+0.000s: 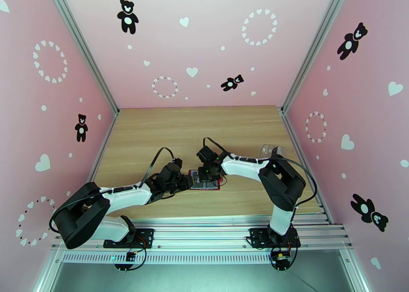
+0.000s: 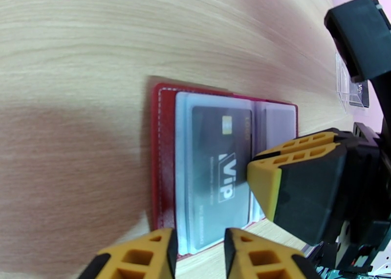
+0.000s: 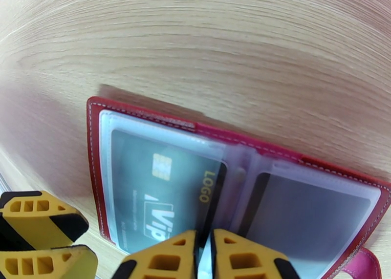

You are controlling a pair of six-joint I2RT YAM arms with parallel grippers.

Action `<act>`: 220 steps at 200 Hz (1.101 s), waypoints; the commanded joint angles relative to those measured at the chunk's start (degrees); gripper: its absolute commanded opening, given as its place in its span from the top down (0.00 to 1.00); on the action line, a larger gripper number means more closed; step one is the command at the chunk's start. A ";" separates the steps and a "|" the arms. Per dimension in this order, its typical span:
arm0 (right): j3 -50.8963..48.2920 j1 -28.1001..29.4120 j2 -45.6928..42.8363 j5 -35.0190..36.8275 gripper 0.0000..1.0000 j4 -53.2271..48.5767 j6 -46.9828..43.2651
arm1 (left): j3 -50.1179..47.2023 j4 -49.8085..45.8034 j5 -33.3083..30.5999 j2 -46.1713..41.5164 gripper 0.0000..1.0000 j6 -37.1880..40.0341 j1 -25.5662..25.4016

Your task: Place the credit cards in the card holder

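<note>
The card holder lies open on the wood, dark red with clear inner pockets. A grey credit card marked VIP sits in its left pocket, with its LOGO end poking out toward the fold. A second dark card fills the right pocket. My right gripper is shut, its tips at the card's protruding end. My left gripper stands narrowly open, fingertips at the holder's near edge and nothing pinched.
A clear plastic case stands on the table's right side, beyond the right arm. Pink walls close in the table on three sides. Bare wood stretches behind the holder.
</note>
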 commanded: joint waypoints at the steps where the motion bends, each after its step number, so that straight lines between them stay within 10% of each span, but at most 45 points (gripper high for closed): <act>1: 0.50 0.26 0.62 1.06 0.85 -1.94 -0.61 | 0.42 -0.56 -0.67 0.11 0.68 0.75 -0.54; 220: 0.54 0.26 -1.91 3.15 0.87 -4.83 -0.76 | 1.15 -2.84 -0.51 -2.90 0.68 1.35 -0.55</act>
